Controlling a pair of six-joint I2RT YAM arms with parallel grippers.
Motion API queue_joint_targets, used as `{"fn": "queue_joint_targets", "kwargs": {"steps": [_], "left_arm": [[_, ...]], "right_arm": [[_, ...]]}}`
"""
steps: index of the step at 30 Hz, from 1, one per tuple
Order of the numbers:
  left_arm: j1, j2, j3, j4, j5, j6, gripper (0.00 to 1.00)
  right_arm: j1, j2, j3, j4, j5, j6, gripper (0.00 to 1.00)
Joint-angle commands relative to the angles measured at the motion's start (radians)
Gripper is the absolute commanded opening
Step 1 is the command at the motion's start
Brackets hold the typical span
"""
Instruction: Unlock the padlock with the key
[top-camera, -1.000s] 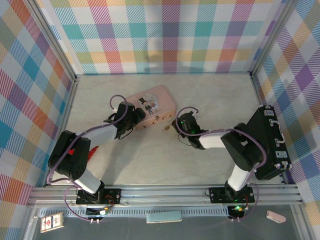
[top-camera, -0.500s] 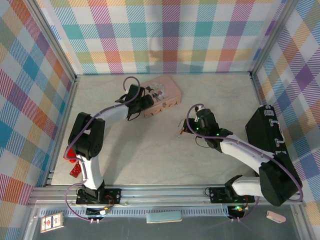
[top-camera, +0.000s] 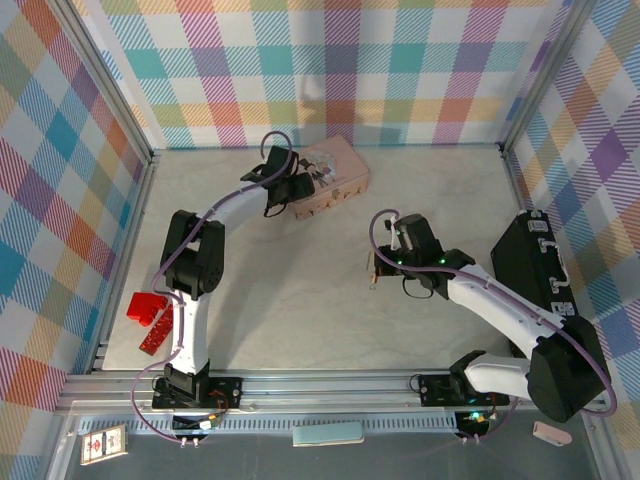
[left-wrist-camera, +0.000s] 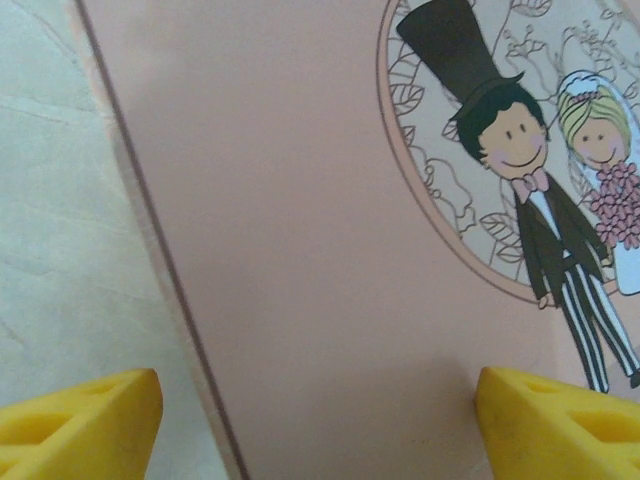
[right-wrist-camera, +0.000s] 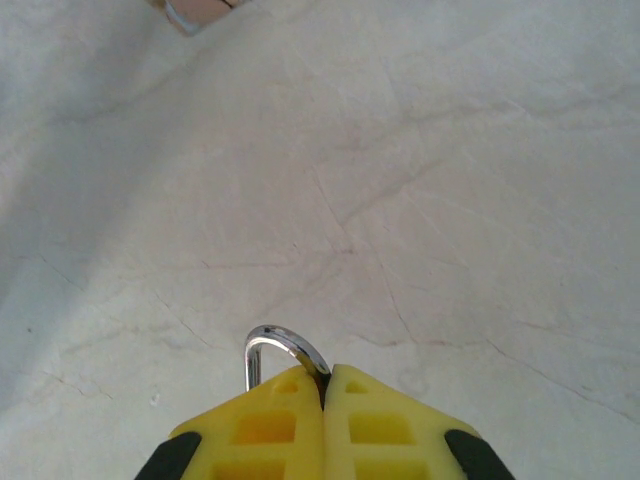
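Left arm (top-camera: 190, 335): white tubular links, bulky black joint housings, thin mauve cable (top-camera: 262, 160) running outside links and looping free near wrist. Right arm (top-camera: 490, 300): same build, with white links, black joints and mauve cable arching over wrist. Black base blocks (top-camera: 190, 385) at near edge; small green light (top-camera: 470, 415) below right base. Left gripper (left-wrist-camera: 320, 420): bright yellow plastic fingers (left-wrist-camera: 85, 420) with triangular cut-outs. Right gripper (right-wrist-camera: 325, 395): yellow fingers (right-wrist-camera: 265, 425) with rectangular recesses, black patches at outer lower corners.
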Motion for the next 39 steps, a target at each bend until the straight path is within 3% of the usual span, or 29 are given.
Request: {"fn": "queue_joint_targets", "kwargs": {"steps": [1,5,11,23,39], "left_arm": [[0.005,-0.068,-0.022,-0.121,-0.020,0.035,0.82],[0.003,-0.288,-0.254,-0.007,-0.023,-0.010,0.84],[0.000,-0.575,-0.548,0.036,-0.034,-0.008,0.85],[0.000,-1.046,-0.926,-0.013,-0.083,0.000,0.88],[0.003,-1.249,-1.052,-0.053,-0.139,0.004,0.90]], "right_arm": [[0.005,-0.005,0.036,-0.084,-0.017,-0.042,0.00],[0.008,0.018,0.042,-0.117,-0.029,-0.049,0.00],[0.034,0.068,0.063,-0.141,-0.038,-0.069,0.00],[0.096,0.226,0.132,-0.167,-0.080,-0.103,0.00],[0.154,0.460,0.260,-0.163,-0.075,-0.124,0.00]]}}
